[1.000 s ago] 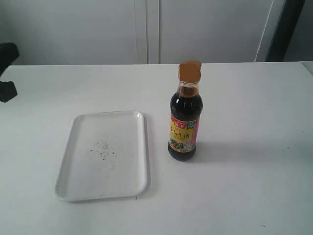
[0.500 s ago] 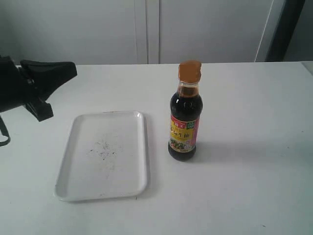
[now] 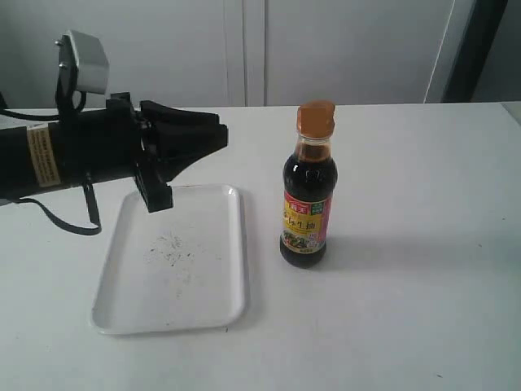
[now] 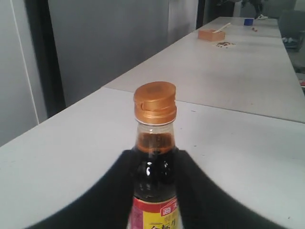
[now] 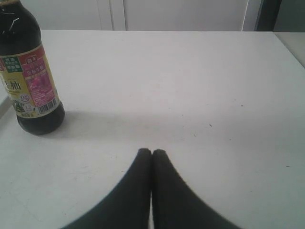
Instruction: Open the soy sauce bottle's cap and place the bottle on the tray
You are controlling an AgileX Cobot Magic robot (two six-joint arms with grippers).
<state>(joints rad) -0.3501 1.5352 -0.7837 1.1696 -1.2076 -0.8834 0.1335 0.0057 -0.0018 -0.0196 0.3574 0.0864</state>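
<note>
Tabletop of plain white [image 3: 423,244] carries the small clear glass soy sauce bottle [image 3: 308,175], dark brown-black inside, with a yellow, red and pink label. It stands upright just beside the right long edge of the flat white rectangular plastic tray [image 3: 203,285] (close to the rim, but on the table, not in the tray). Its round orange-brown plastic flip cap [image 3: 316,119] sits closed on the narrow neck. The tray has faint dark specks near its middle and holds nothing.

The black left gripper [image 3: 221,128] extends from the left of the exterior view above the tray's far end, pointing at the bottle and apart from it. In the left wrist view its fingers [image 4: 109,200] stand narrowly parted, with the bottle's neck and shoulders showing beyond the gap; they hold nothing.

The black right gripper [image 5: 151,153] hangs over bare table, its fingers pressed together with nothing between them, the bottle well off to one side.
</note>
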